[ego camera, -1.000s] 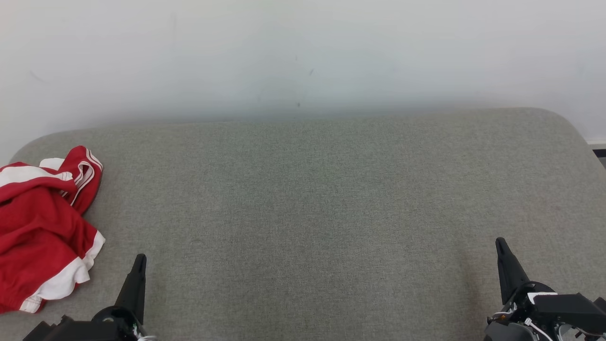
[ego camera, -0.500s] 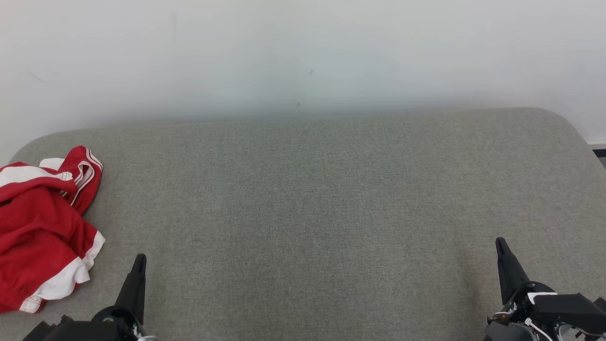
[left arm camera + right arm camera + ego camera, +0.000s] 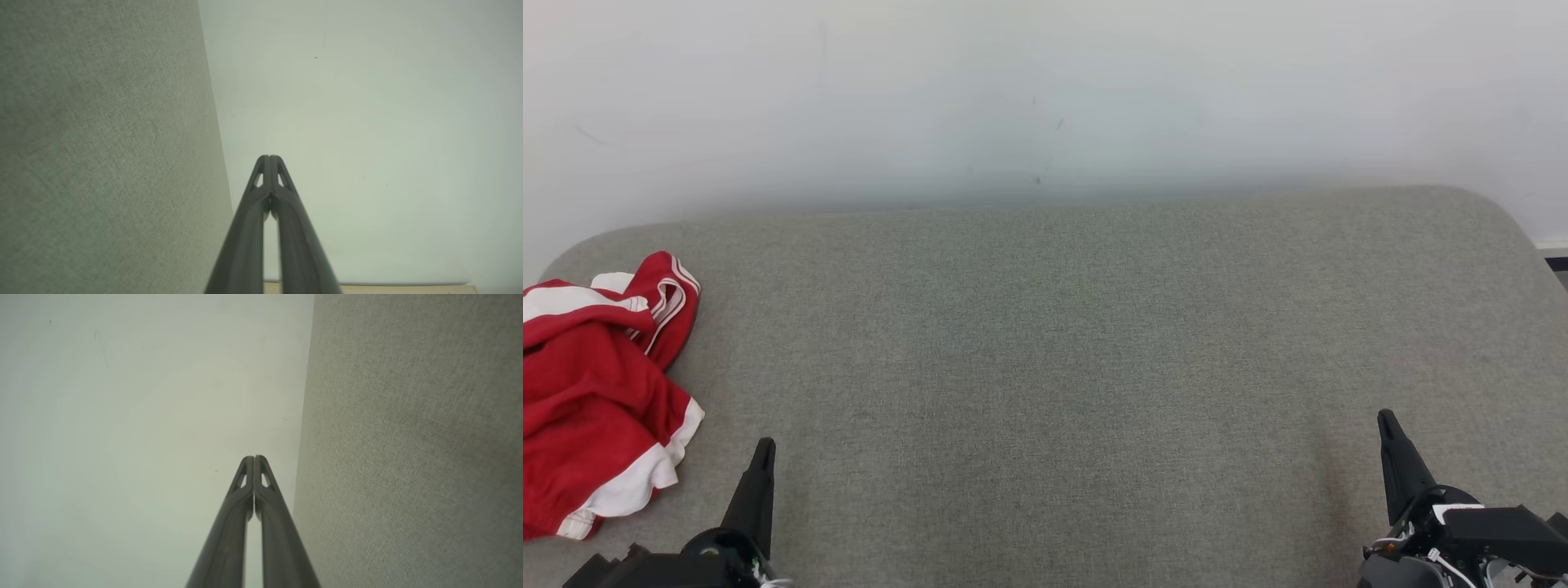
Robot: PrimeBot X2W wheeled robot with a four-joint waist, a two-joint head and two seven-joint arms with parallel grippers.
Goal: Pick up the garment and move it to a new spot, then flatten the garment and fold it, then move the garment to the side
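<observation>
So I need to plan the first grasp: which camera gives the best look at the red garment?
The head view: the red garment lies crumpled at the left end of the grey cushion, partly cropped. Both wrist views look past the shut left gripper and right gripper at cushion and wall.

There are one red-and-white garment [image 3: 592, 392], one grey upholstered counter [image 3: 1054, 343], one white wall [image 3: 1045, 82] and two claws: left claw [image 3: 765, 446], right claw [image 3: 1383, 417].

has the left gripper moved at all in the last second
No. The left gripper sits at the same spot against the grey cushion, beside the red garment, which hasn't shifted either.
</observation>
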